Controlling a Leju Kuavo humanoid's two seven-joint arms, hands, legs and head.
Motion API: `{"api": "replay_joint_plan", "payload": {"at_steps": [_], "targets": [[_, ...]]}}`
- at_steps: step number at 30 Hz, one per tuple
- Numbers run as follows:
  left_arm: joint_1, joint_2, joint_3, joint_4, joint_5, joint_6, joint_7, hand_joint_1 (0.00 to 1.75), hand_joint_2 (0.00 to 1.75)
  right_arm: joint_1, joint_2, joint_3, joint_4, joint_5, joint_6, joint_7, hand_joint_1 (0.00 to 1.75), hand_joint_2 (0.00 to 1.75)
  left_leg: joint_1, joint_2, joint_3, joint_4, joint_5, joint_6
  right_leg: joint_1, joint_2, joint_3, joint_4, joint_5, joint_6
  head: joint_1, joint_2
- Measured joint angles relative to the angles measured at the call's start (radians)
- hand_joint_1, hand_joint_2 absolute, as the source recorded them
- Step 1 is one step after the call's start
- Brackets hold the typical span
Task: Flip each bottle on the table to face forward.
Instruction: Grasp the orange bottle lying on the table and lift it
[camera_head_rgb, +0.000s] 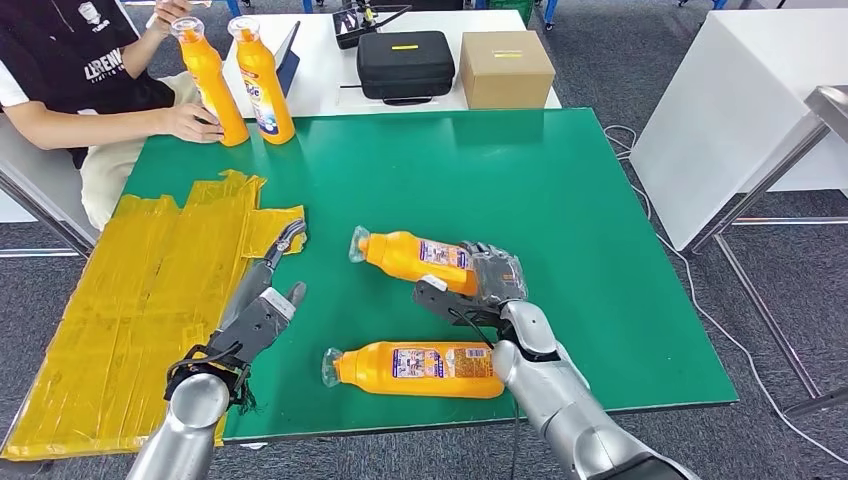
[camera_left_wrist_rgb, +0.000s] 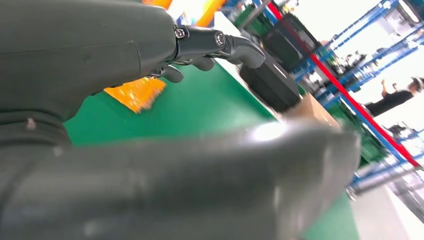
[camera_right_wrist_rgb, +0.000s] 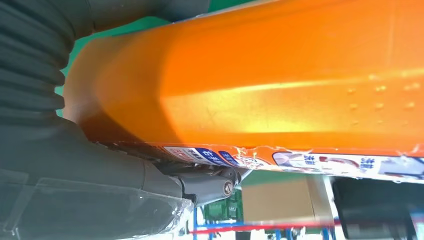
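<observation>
Table: broad green-topped rectangular table (camera_head_rgb: 560, 200); it bears three of the four bottles, and both robot hands are above it.
Sheet: crumpled yellow plastic sheet (camera_head_rgb: 130, 300) spread over the table's left part, reaching its near left corner.
Person: seated at the far left corner in a dark shirt (camera_head_rgb: 70, 60), one hand resting against an upright bottle, the other raised at its cap.
Case: black zipped soft case (camera_head_rgb: 405, 63) on the white table (camera_head_rgb: 320, 60) beyond the green one.
Box: brown cardboard box (camera_head_rgb: 506, 68) just beside the case, on its right.
Far held bottle: orange plastic detergent bottle with a printed label (camera_head_rgb: 410, 255), held on its side above mid-table, cap end to the left, label upward.
Near lying bottle: second orange bottle of the same kind (camera_head_rgb: 420, 368), lying on its side close to the near edge, cap end to the left, label upward.
Upright pair: two orange bottles standing side by side at the far left corner, the left one (camera_head_rgb: 210, 80) under the person's hands, the right one (camera_head_rgb: 263, 85) a small gap away from it.
Right hand: grey many-fingered hand (camera_head_rgb: 480, 285) wrapped about the base end of the far held bottle, grasping it; the right wrist view shows the orange body (camera_right_wrist_rgb: 280, 80) pressed against the palm.
Left hand: dark many-fingered hand (camera_head_rgb: 265, 295) at the edge of the yellow sheet, fingers extended and apart, grasping nothing.
</observation>
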Motion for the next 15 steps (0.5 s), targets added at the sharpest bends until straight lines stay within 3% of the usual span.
{"api": "replay_joint_plan", "payload": {"at_steps": [4, 8, 15], "targets": [[0.001, -0.008, 0.002, 0.0, 0.166, -0.121, -0.01, 0.0, 1.75, 0.045, 0.019, -0.024, -0.125, -0.16, -0.065, -0.114, 1.75, 1.75, 0.0, -0.001, -0.002, 0.0, 0.0, 0.0, 0.0, -0.001, -0.001, 0.0, 0.0, 0.0, 0.0, 0.0], [0.001, -0.014, 0.004, -0.002, 0.269, -0.168, 0.006, 0.0, 1.75, 0.085, 0.046, -0.025, -0.226, -0.363, -0.066, -0.254, 1.75, 1.75, 0.001, 0.0, -0.002, 0.0, 0.0, 0.0, 0.001, -0.001, -0.002, 0.0, -0.001, 0.0, 0.0, 0.0], [0.001, -0.015, 0.004, -0.004, 0.289, -0.175, 0.014, 0.0, 1.75, 0.12, 0.066, -0.024, -0.304, -0.424, -0.042, -0.286, 1.75, 1.75, 0.001, -0.001, -0.002, 0.0, 0.0, 0.0, 0.002, -0.001, -0.002, 0.0, -0.001, -0.001, 0.0, 0.0]]}}
